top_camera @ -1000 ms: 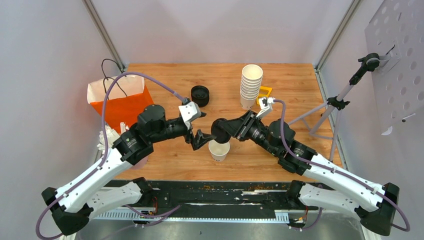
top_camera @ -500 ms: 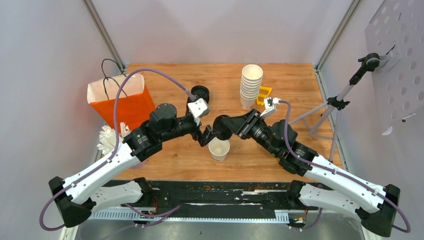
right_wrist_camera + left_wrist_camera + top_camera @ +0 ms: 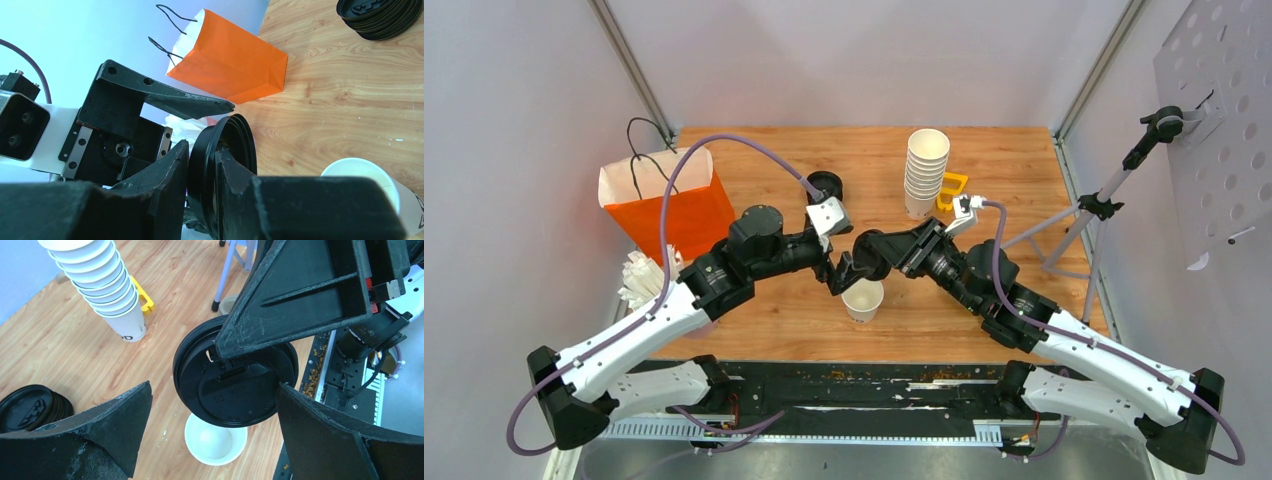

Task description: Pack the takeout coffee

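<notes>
1. The right gripper [image 3: 202,150] is clenched on a round black plastic lid [image 3: 235,390] and holds it on edge in the air. The rim looks doubled, so perhaps two lids are nested.
2. The left gripper [image 3: 214,387] is spread wide, with one finger on each side of this lid, and it grasps nothing.
3. The small white paper cup [image 3: 862,298] stands uncovered on the wooden table [image 3: 1024,160], just below the lid and well apart from the orange paper bag [image 3: 669,205].
4. I judge the step to be lidding the cup. The next move calls for closing the left gripper on the lid, perhaps to part two nested ones. Packing comes after.
</notes>
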